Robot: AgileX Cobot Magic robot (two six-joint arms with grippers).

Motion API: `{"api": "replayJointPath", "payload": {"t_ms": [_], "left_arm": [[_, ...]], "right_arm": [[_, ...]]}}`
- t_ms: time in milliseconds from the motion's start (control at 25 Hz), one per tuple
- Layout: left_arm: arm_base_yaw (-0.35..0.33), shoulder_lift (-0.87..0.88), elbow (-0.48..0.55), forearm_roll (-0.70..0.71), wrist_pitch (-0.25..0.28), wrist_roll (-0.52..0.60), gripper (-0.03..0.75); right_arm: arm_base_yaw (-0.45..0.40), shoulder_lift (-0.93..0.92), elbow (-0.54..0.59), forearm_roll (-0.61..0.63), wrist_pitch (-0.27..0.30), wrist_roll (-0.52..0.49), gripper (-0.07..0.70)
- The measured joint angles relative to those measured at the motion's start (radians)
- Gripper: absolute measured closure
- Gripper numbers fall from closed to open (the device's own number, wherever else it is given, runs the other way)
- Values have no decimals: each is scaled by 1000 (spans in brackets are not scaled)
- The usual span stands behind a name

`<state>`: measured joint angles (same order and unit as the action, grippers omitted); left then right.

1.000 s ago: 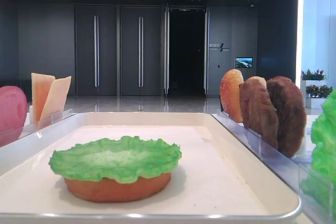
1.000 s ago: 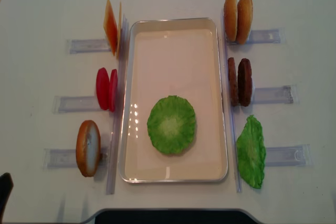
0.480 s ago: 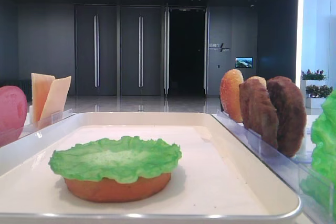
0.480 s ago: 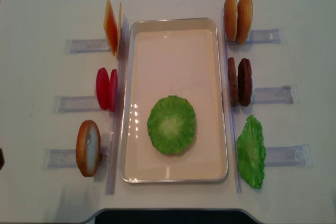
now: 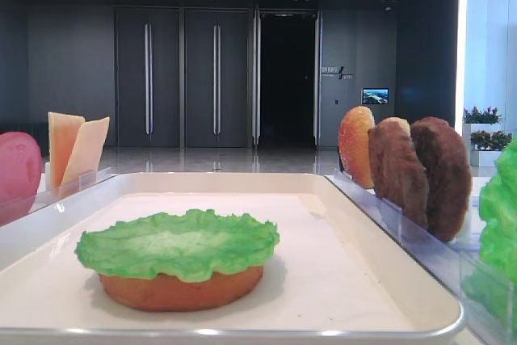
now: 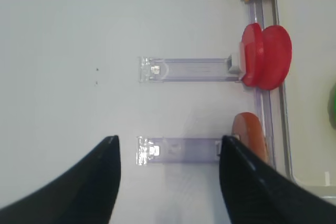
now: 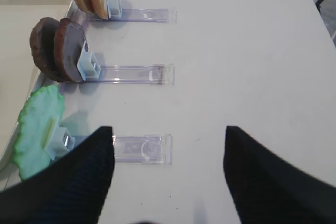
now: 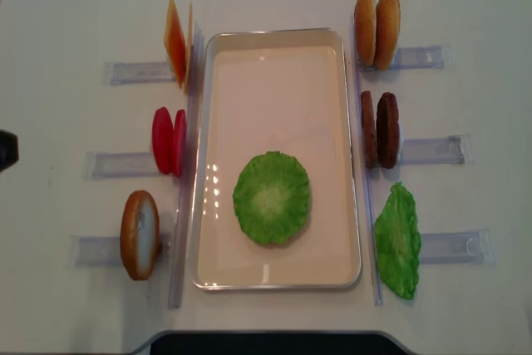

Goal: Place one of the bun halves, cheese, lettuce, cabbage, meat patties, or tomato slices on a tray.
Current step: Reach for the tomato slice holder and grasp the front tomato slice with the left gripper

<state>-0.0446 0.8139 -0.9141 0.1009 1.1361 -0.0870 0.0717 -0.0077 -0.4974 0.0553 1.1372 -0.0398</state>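
Since a second ago the left gripper [image 6: 168, 182] has been carried up the tabletop's [image 8: 66, 6] left edge. Its fingers [image 6: 89, 182] are spread, empty. Tomato slices [image 6: 265, 56] stand ahead to its right, edge-on beside the tray [image 8: 274, 37]; the left arm is nearer.

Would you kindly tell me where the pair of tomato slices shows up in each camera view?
Low front view: tomato slices at the far left edge, partly cut off.
Right wrist view: not in it.
Left wrist view: tomato slices at upper right, upright at the end of a clear holder.
Overhead view: tomato slices left of centre, beside the tray.
Shared landmark: the tray's left rim.
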Motion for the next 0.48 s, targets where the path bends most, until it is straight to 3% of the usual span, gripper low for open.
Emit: {"api": "replayJointPath", "payload": {"t_ms": [240,480], "left_arm": [[0,258,-168,24,7,3,263],[0,477,-308,13,55,15,263]], "right_arm": [[0,0,0,0,0,0,172],[0,0,0,0,0,0,174]]}}
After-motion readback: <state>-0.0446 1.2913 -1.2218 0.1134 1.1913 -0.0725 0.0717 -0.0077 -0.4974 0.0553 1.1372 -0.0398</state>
